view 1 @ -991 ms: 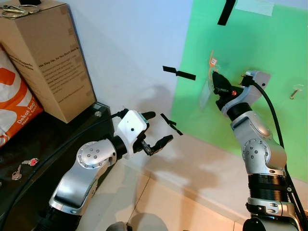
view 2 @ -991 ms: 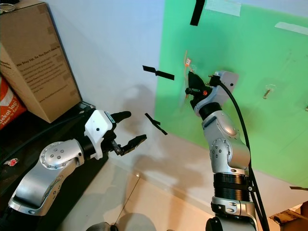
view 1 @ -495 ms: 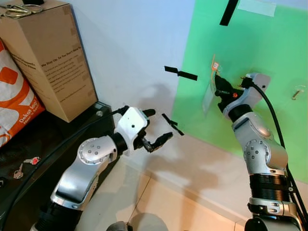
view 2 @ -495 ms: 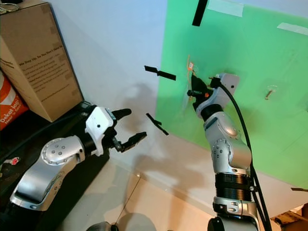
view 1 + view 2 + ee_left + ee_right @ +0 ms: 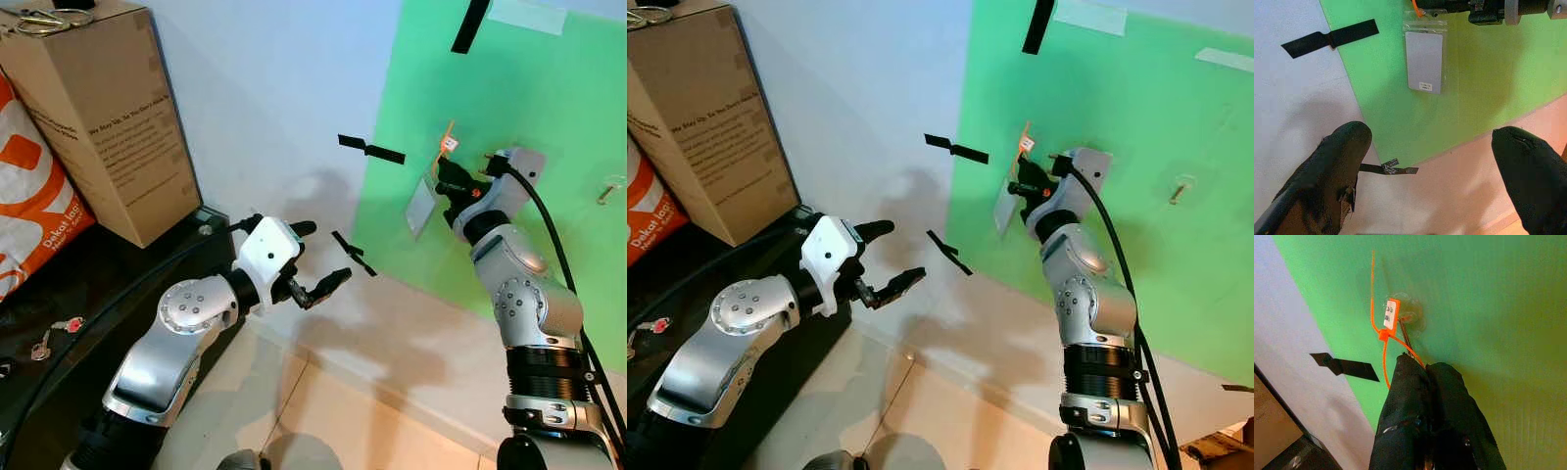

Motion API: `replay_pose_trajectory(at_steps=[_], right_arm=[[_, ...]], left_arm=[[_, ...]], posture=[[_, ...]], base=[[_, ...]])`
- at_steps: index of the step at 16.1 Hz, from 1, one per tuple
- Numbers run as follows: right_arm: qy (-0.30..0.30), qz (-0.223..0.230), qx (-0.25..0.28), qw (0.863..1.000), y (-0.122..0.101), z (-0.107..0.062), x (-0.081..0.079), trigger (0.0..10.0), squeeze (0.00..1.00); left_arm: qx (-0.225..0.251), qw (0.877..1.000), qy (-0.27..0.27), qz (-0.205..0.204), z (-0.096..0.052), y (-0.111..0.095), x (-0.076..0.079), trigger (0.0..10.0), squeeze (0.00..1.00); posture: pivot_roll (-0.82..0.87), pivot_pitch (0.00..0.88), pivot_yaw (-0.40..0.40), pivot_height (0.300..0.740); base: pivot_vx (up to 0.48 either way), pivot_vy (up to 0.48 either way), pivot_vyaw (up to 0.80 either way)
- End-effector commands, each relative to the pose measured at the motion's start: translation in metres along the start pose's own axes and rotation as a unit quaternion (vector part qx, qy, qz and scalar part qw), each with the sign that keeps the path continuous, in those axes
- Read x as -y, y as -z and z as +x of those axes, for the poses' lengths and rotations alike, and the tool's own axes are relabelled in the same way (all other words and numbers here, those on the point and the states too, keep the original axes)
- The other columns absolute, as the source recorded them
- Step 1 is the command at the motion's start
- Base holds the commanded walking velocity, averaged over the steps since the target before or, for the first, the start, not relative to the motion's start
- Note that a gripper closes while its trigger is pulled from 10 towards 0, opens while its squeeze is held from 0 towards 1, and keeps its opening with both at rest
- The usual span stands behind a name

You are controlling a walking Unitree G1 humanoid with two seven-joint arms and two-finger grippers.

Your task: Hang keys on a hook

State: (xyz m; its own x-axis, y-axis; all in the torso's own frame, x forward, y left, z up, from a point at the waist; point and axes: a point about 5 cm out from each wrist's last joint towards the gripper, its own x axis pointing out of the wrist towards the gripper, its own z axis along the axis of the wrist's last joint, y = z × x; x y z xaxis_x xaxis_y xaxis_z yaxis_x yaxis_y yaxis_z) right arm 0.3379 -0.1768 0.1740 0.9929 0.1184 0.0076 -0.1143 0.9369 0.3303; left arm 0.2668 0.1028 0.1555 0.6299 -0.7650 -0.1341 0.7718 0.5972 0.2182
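Note:
My right gripper is raised against the green board, shut on an orange zip tie that carries a small white label. A grey card in a clear sleeve hangs from the tie, tilted out from the board. The tie's loop lies at a clear hook stuck to the board; whether it is over the hook I cannot tell. My left gripper stands open in mid-air, lower and to the left, by the white wall. Its wrist view shows the card sleeve.
A second clear hook sits further right on the board. Black tape strips stick the board to the wall. At left, a black table holds a cardboard box, an orange bag and keys with a red tag.
The card sleeve has swung, showing more of its face, and the right gripper has shifted slightly lower along the board. The left arm has hardly moved.

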Motion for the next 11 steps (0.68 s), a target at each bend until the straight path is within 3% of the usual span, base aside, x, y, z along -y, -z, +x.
replay_pose_trajectory(at_steps=[1,6,11], right_arm=[[0.008,-0.003,0.002,1.0,-0.004,0.001,0.002,10.0,0.0],[0.032,-0.056,-0.017,0.998,-0.008,-0.01,0.011,10.0,0.0],[0.015,-0.015,0.011,1.0,-0.021,-0.025,0.02,10.0,0.0]], left_arm=[[-0.002,1.0,-0.009,0.006,-0.001,-0.002,-0.005,10.0,0.0],[-0.001,1.0,-0.015,0.005,-0.001,-0.002,-0.004,10.0,0.0],[0.002,1.0,-0.016,0.004,0.001,-0.002,-0.004,10.0,0.0]], posture=[[-0.03,0.0,-0.03,0.74],[-0.03,0.0,-0.037,0.74],[-0.04,0.0,-0.033,0.74]], base=[[0.0,0.0,0.0],[0.0,0.0,0.0],[0.0,0.0,0.0]])
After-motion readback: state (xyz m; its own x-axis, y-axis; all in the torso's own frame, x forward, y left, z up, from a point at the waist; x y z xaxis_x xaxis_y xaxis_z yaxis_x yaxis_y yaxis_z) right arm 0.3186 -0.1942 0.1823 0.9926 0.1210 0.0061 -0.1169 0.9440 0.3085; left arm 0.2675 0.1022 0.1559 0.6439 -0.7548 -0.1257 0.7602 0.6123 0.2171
